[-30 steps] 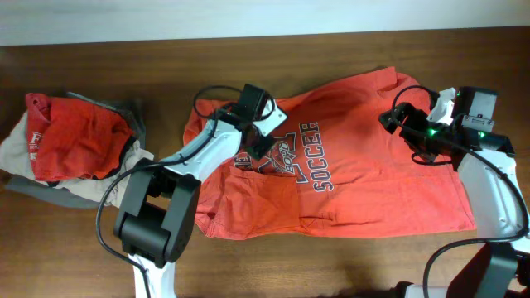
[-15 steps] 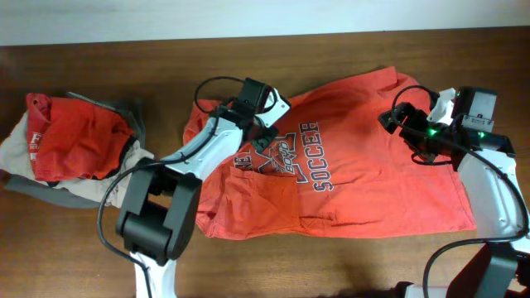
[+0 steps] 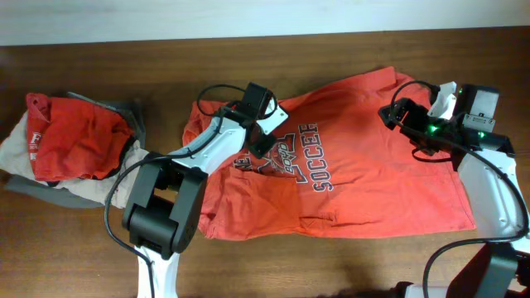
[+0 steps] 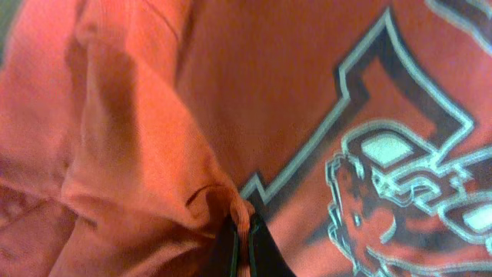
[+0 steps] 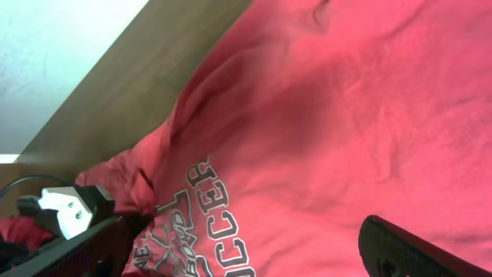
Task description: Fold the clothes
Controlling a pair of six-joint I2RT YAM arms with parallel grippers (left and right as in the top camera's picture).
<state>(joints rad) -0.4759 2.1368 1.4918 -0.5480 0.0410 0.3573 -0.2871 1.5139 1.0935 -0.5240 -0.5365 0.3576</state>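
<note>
The orange-red T-shirt (image 3: 364,178) lay spread across the middle and right of the bench (image 3: 83,248). The left gripper (image 3: 263,142) had its jaws pinched tight on a raised fold of it. The right gripper (image 3: 396,117) hovered over the shirt's upper right, jaws wide apart and empty.

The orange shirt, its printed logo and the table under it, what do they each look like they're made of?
T-shirt: soft knit fabric, probably cotton, matte; fine ribs of the knit and loose folds show in the left wrist view. Print: likely screen-printed ink, flat and slightly faded, lying on the weave. Table: wood or wood-look laminate, brown grain streaks, dull sheen.
</note>
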